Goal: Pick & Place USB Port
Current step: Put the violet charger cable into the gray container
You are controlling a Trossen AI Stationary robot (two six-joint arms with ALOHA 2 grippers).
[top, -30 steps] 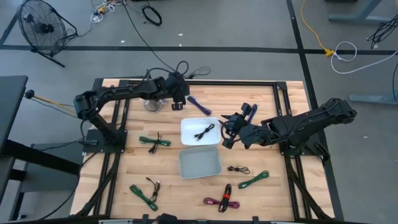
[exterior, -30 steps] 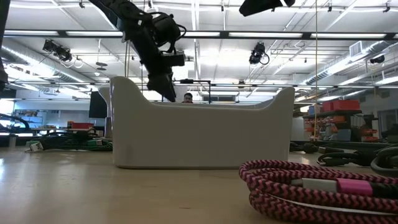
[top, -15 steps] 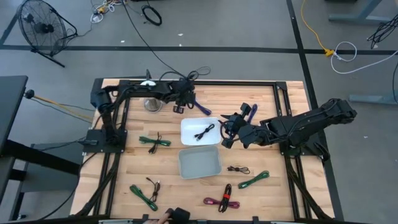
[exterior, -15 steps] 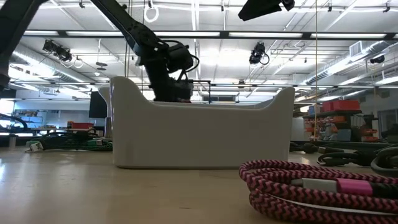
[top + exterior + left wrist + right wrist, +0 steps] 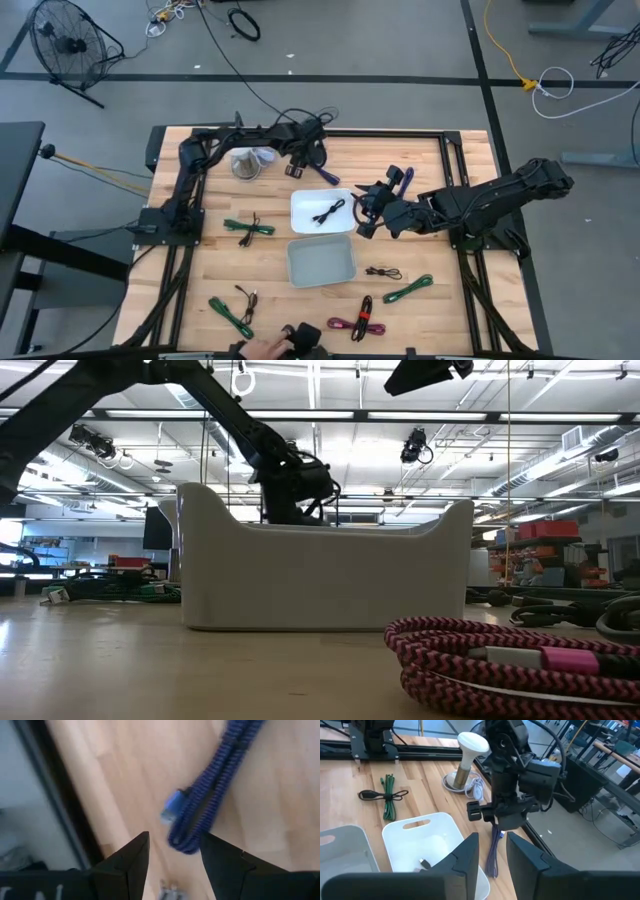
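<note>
A blue braided USB cable, bundled, lies flat on the wood near the far edge, beside the white tray. My left gripper hangs just above it, pointing steeply down, open. In the left wrist view its fingers stand on either side of the bundle's looped end, next to the blue plug; I see no touch. A black cable lies in the white tray. My right gripper hovers by that tray's right rim, open, nothing between its fingers.
A grey tray sits nearer than the white one. Green, black and magenta cable bundles lie about. A white-topped stand is at the far left. A person's hand shows at the near edge.
My left gripper has swung toward the table's right edge and come down over the blue cable, rolling its wrist as it went, still open. A person's hand has come in at the table's near edge.
</note>
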